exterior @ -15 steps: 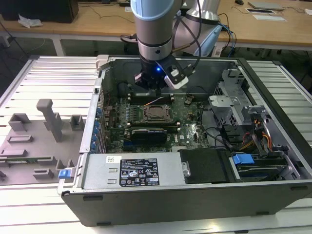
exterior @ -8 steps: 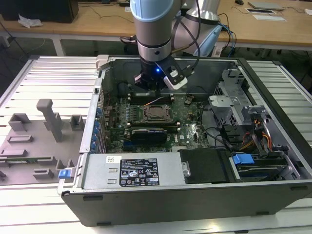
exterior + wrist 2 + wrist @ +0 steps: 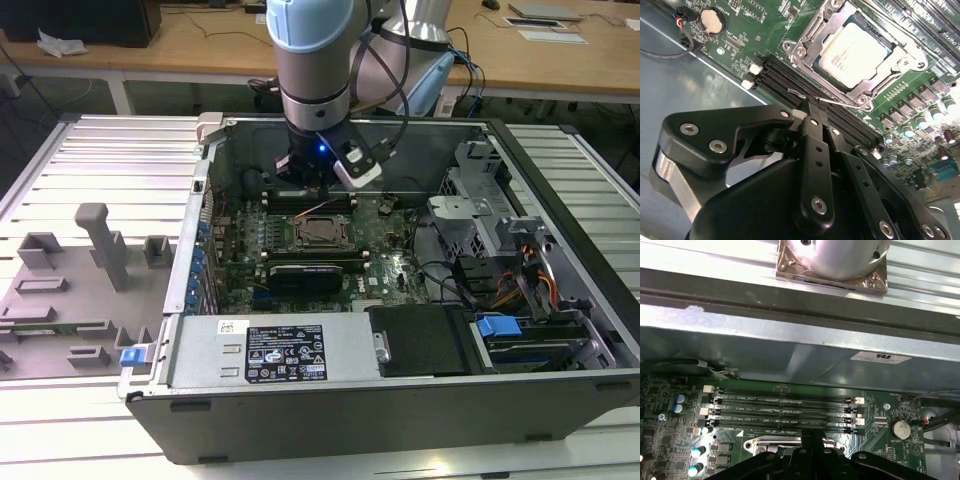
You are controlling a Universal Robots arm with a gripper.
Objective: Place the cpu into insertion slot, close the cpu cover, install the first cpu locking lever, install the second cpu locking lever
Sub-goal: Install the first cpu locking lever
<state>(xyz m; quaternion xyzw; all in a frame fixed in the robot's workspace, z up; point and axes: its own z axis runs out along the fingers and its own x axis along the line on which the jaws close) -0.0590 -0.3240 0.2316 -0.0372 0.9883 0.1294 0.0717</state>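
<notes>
A ribbed metal counter (image 3: 90, 150) carries an open computer case (image 3: 400, 400) lying on its side, with wooden desks behind it and a grey fixture of pegs and blocks (image 3: 95, 260) on the exterior view's left. The arm (image 3: 315, 60) drops from the upper middle of that frame into the case, over the green board (image 3: 390, 265).

The cpu (image 3: 855, 52) lies flat in the insertion slot (image 3: 888, 44), in the middle of the exterior view and just under the arm's tool in that frame. The cpu cover (image 3: 810, 47) looks folded down over the chip's edges, its pale top showing through the cut-out.

In both wrist views the jaws look pressed together, and their fingertips (image 3: 809, 107) sit at a thin wire locking lever (image 3: 835, 102). That rod slants away from the socket's edge on the jaws' side, its long axis at an angle to the black memory slots (image 3: 785, 410). Its hooked end reaches out over those slots. The tips appear to touch the rod or rest just beside it. I cannot tell whether they pinch it or merely bear on it, but it is not latched. The socket lies beyond the tips, with the lever between.

The memory slots pass directly under the jaws and look like the closest thing to foul. A coin cell (image 3: 712, 21) and a row of capacitors (image 3: 935, 112) sit well apart from the tips.
</notes>
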